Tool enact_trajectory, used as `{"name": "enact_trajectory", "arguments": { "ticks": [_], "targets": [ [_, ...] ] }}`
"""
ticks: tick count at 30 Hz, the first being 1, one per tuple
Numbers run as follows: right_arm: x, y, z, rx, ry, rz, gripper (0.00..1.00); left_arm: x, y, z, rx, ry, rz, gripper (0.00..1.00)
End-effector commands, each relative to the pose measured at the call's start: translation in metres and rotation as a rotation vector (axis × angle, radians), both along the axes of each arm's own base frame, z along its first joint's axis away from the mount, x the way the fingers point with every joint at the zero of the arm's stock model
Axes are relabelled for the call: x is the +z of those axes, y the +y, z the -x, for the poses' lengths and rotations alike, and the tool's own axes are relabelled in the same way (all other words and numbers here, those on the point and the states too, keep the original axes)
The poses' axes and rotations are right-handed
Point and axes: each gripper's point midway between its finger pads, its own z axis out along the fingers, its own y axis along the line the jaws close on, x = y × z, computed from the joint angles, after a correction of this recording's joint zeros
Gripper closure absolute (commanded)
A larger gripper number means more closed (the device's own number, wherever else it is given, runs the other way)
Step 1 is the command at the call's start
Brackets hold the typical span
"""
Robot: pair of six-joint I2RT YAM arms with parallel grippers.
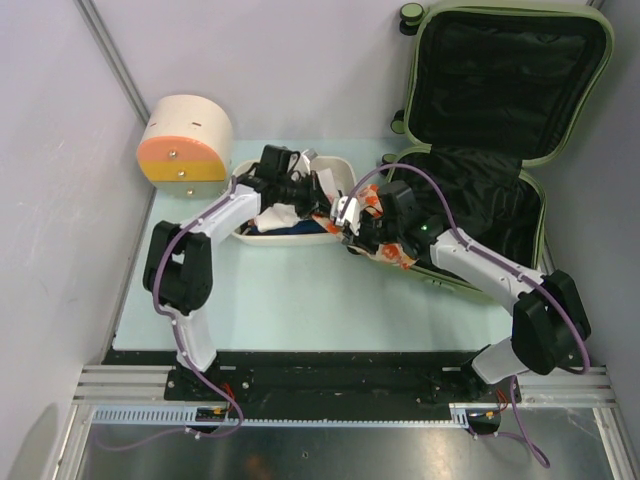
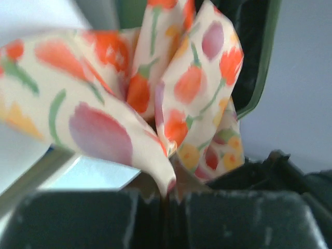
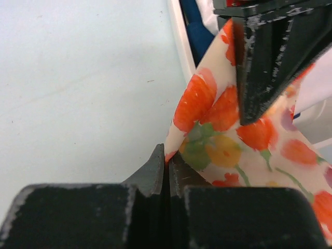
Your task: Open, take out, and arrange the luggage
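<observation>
The olive-green luggage point(image 1: 545, 215) lies open at the back right, its black-lined lid upright against the wall. A cream cloth with orange, purple and yellow flowers point(image 1: 372, 208) is held between both arms, just left of the luggage. My left gripper point(image 2: 167, 194) is shut on a corner of the floral cloth point(image 2: 155, 109). My right gripper point(image 3: 167, 158) is shut on another corner of the floral cloth point(image 3: 218, 140). The left gripper's fingers point(image 3: 270, 57) show in the right wrist view, above the cloth.
A white rectangular tub point(image 1: 343, 172) with dark blue and white clothes stands left of the luggage. A round cream drawer box with an orange front point(image 1: 185, 140) stands at the back left. Grey walls close in the left and back sides.
</observation>
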Motion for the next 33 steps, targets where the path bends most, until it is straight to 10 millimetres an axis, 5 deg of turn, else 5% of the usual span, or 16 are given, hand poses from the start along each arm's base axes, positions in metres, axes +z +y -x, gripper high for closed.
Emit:
{"name": "enact_trajectory", "arguments": {
  "ticks": [1,3,4,5,9,13,19,20,21,23,27,30,33],
  "targets": [
    [0.028,0.005,0.001,0.001,-0.050,-0.076,0.92,0.077,-0.016,-0.023,-0.124,-0.289,0.120,1.00],
    [0.033,0.001,-0.009,-0.070,-0.024,-0.108,0.74,0.086,-0.014,-0.032,-0.122,-0.356,0.106,1.00],
    [0.036,-0.007,-0.018,-0.112,-0.018,-0.122,0.53,0.094,-0.008,-0.041,-0.108,-0.411,0.090,1.00],
    [0.038,-0.011,-0.023,-0.137,-0.013,-0.133,0.44,0.097,-0.003,-0.048,-0.095,-0.440,0.078,1.00],
    [0.048,-0.034,-0.044,-0.267,0.047,-0.207,0.20,0.114,0.032,-0.098,0.032,-0.592,-0.026,1.00],
    [0.049,-0.052,-0.054,-0.346,0.102,-0.241,0.16,0.120,0.081,-0.146,0.162,-0.661,-0.066,1.00],
    [0.046,-0.065,-0.062,-0.401,0.142,-0.255,0.15,0.098,0.144,-0.174,0.300,-0.677,-0.144,1.00],
    [0.046,-0.066,-0.063,-0.403,0.140,-0.255,0.15,0.102,0.152,-0.172,0.322,-0.700,-0.161,1.00],
    [0.045,-0.067,-0.063,-0.407,0.142,-0.255,0.15,0.079,0.166,-0.168,0.350,-0.662,-0.190,1.00],
    [0.043,-0.068,-0.065,-0.414,0.144,-0.253,0.15,0.079,0.178,-0.165,0.387,-0.700,-0.215,1.00],
    [0.043,-0.066,-0.069,-0.412,0.136,-0.256,0.16,0.034,0.206,-0.146,0.444,-0.646,-0.330,1.00],
    [0.039,-0.066,-0.074,-0.424,0.141,-0.251,0.15,0.022,0.226,-0.140,0.497,-0.643,-0.370,1.00],
    [0.038,-0.070,-0.082,-0.461,0.141,-0.245,0.15,0.015,0.225,-0.130,0.479,-0.635,-0.358,1.00]
  ]
}}
